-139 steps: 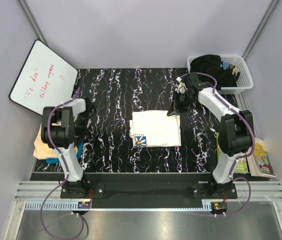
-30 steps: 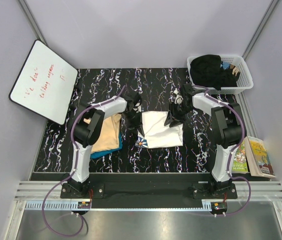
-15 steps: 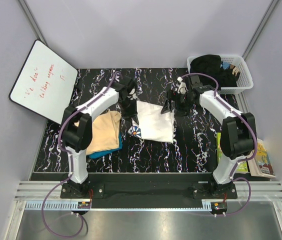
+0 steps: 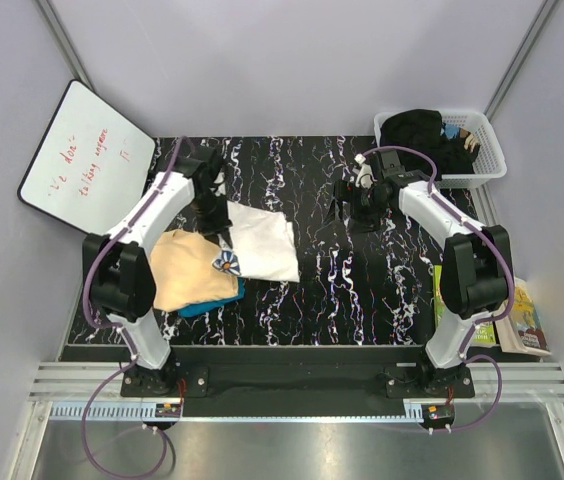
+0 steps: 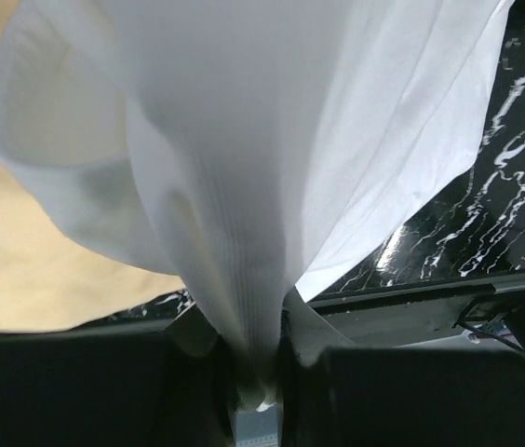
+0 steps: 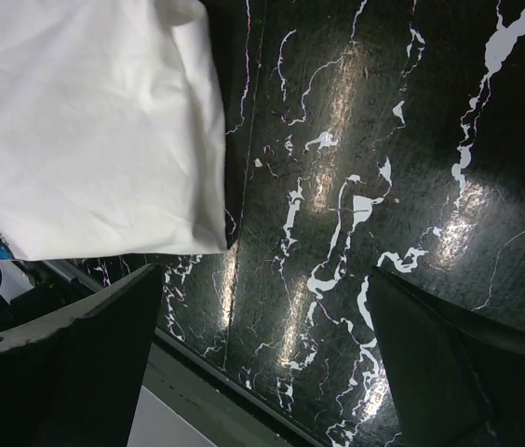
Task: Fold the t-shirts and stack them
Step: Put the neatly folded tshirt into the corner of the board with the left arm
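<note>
**Stacking step: white shirt held at the pile's edge.**
At the left, the peach shirt [image 4: 190, 272] lies on the teal shirt [image 4: 207, 303]. The left gripper [image 4: 214, 212] is clenched on a gathered edge of the white shirt [image 4: 262, 240]. Its daisy corner overlaps the peach shirt, and the rest trails over the table [image 4: 362, 290]. The right gripper [image 4: 350, 208] hangs released with its jaws wide, near the cloth but clear of it. The next move likely calls for the left arm to carry the white shirt squarely over the pile, lay it flat and let go.
</note>
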Available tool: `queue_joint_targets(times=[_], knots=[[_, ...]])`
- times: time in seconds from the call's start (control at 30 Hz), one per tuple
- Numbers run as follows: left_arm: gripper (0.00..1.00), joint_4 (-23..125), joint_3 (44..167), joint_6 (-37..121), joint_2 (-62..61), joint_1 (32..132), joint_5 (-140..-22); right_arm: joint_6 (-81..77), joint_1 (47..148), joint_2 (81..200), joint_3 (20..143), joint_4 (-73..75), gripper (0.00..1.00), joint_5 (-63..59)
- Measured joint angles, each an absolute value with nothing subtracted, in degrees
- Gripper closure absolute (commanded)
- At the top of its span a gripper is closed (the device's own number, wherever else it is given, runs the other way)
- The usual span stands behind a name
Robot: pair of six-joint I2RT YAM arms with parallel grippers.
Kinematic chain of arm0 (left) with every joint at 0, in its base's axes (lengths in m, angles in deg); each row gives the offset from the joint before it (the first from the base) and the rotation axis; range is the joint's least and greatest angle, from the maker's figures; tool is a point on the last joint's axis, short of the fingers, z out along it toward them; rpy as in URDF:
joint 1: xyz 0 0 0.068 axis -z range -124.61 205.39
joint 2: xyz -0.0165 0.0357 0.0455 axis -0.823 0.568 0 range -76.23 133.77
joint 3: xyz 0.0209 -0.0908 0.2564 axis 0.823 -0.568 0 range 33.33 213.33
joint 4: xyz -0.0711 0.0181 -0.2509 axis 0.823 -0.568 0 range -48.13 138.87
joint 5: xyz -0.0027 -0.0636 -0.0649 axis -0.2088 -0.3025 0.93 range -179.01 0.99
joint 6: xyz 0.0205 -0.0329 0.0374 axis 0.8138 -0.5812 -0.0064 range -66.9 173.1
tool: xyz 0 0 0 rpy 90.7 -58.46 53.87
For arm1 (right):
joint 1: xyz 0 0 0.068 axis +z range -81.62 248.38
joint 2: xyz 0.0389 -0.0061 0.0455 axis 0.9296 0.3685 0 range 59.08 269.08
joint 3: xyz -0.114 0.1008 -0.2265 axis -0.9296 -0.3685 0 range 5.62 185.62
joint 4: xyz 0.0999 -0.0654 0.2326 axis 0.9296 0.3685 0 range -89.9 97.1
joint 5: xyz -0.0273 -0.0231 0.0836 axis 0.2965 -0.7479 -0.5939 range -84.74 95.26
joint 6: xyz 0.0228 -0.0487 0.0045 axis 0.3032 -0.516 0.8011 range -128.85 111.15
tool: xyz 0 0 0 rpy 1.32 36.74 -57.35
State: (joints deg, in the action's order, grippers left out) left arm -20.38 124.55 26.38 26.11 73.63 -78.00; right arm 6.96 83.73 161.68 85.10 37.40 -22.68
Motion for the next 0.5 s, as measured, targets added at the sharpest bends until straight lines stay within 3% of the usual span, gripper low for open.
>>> queue_joint_targets(times=[0.5], knots=[[1.00, -27.40, 119.87, 29.46, 15.25, 59.01, -81.61, 6.76, 83.73, 161.84, 84.68, 37.40, 0.00, -22.86]])
